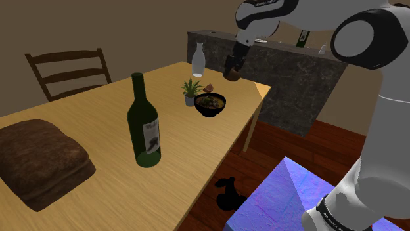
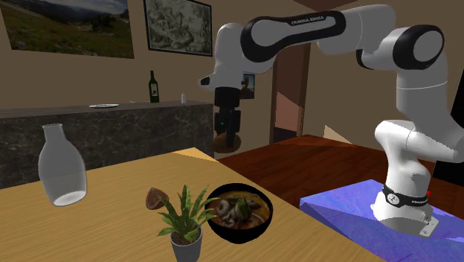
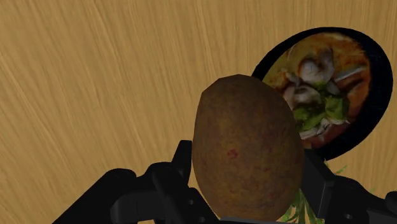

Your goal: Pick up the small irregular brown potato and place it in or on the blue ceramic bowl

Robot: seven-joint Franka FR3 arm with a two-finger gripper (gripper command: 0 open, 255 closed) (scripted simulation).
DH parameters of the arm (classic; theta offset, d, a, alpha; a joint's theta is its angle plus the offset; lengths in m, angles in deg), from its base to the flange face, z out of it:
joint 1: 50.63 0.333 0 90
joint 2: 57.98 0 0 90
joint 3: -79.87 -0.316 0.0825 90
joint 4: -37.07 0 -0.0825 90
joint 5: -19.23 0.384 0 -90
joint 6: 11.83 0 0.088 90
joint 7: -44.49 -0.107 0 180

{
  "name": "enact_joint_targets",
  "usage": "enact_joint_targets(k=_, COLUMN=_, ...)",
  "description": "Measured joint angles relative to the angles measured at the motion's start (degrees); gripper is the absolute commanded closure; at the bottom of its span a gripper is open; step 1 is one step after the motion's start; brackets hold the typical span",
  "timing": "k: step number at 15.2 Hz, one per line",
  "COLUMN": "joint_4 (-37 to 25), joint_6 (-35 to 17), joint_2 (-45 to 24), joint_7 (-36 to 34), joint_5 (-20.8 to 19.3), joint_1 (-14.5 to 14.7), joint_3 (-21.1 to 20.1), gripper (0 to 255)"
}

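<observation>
Stretching across a room with tan walls, a pale wooden table [image 1: 197,151] carries the scene, with a slat-backed chair [image 1: 66,69] at its far side and a dark stone counter [image 1: 289,79] beyond its end, over a red-brown plank floor [image 1: 282,141]. Two framed pictures [image 2: 178,26] hang on the wall above the counter, where a second dark bottle [image 2: 154,85] and a plate [image 2: 104,105] stand.

On the table sit a brown loaf-like block [image 1: 39,164], a green wine bottle [image 1: 144,125] standing upright, a white carafe [image 2: 61,167], a small potted plant [image 2: 184,223] and, just beside the plant, a small brown-red object [image 2: 155,198] too small to identify. The bowl [image 2: 238,229], rendered black rather than blue, sits next to the plant and is heaped with food.

The white arm reaches out from its blue-violet stand [image 1: 276,197], and the gripper [image 2: 227,135] hangs in the air near the table's far corner, in front of the counter. Its black fingers [image 3: 181,159] are closed against the sides of the brown potato [image 3: 248,146], holding it well clear of the tabletop. Seen from the wrist, the potato is off to one side of the bowl below, not directly over it.
</observation>
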Motion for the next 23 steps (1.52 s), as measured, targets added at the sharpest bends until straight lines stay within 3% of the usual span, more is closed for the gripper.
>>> enact_joint_targets(k=9, joint_4=3.9, joint_6=-4.41, joint_2=2.39, joint_7=-10.5, joint_5=-2.1, joint_1=7.72, joint_3=-3.46, gripper=255)
enact_joint_targets(k=23, joint_4=11.87, joint_6=-13.56, joint_2=0.97, joint_7=-8.43, joint_5=-0.62, joint_1=8.19, joint_3=-4.05, gripper=255)
